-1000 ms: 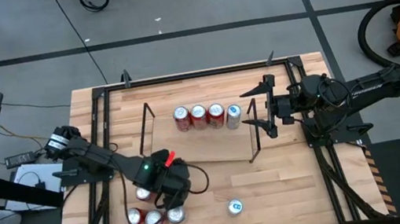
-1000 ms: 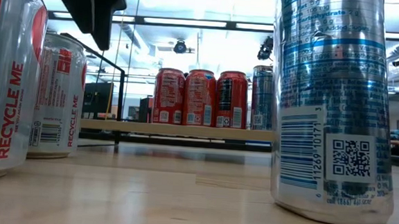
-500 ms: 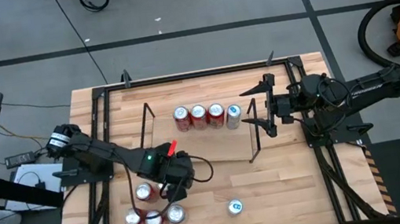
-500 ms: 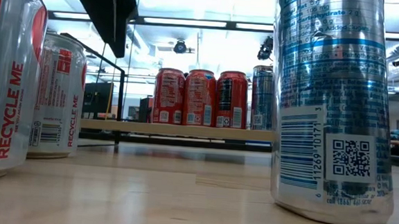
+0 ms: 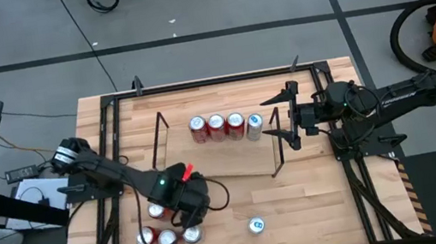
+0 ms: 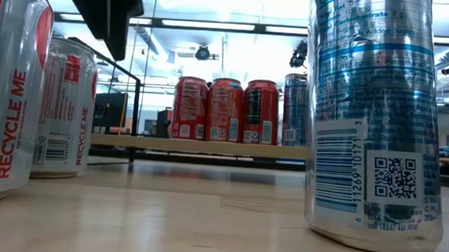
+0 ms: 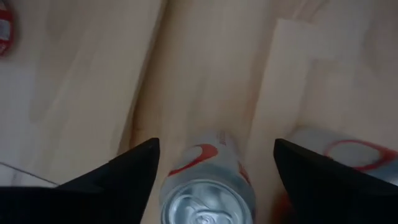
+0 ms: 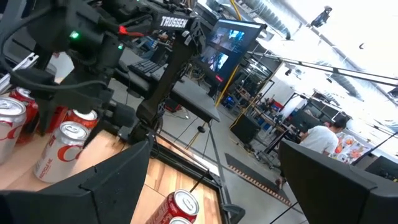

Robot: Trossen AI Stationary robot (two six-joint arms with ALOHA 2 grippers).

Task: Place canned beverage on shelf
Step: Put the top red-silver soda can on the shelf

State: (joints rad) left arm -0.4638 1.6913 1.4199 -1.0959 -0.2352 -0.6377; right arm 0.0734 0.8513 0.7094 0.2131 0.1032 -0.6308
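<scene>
Three red cans (image 5: 217, 125) and a silver one (image 5: 254, 125) stand in a row on the shelf (image 5: 225, 166). Several silver-and-red cans (image 5: 166, 238) stand upright near the table's near left; a blue-and-silver can (image 5: 256, 224) stands alone to their right. My left gripper (image 5: 187, 217) points steeply down over the cluster. It is open, with its fingers on either side of one silver-and-red can (image 7: 208, 186) and a gap on both sides. My right gripper (image 5: 282, 117) hangs open and level above the shelf's right end.
The shelf's black wire frames (image 5: 273, 144) rise at its two short ends. Another can (image 7: 354, 152) stands close beside the one between my left fingers. Black rails (image 5: 195, 83) edge the tabletop. In the low view the lone can (image 6: 373, 119) looms in front.
My left gripper swayed a little toward the shelf and came back to about where it was above the can cluster. The cans have not moved.
</scene>
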